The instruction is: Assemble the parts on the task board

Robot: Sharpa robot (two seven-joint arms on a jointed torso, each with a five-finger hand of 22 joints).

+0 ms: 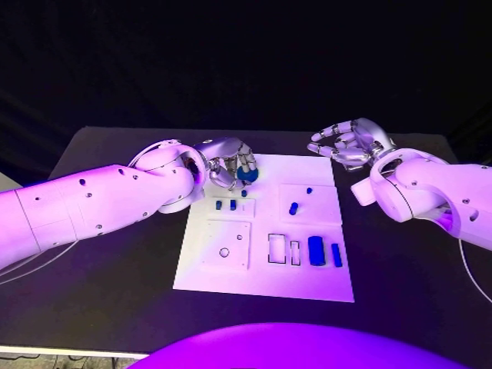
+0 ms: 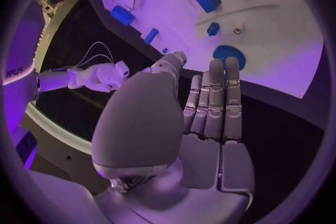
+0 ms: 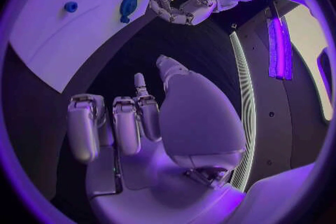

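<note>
Currently, I see both hands at the board's [image 1: 313, 286] far edge.
Left hand [image 1: 231, 165] flat-fingered over a disc [image 1: 247, 175]; right hand [image 1: 347, 143] spread, empty.

Black table [image 1: 113, 300] stood before a dark curtain backdrop [image 1: 246, 61], purple light fell over everything (floor lay beyond the table's edge, with cables on it)

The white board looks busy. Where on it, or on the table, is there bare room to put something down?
The task board is bare along its near edge, below the slots. The black table is bare near both front corners. It is crowded at the far edge, where the left hand hovers over blue parts.
</note>
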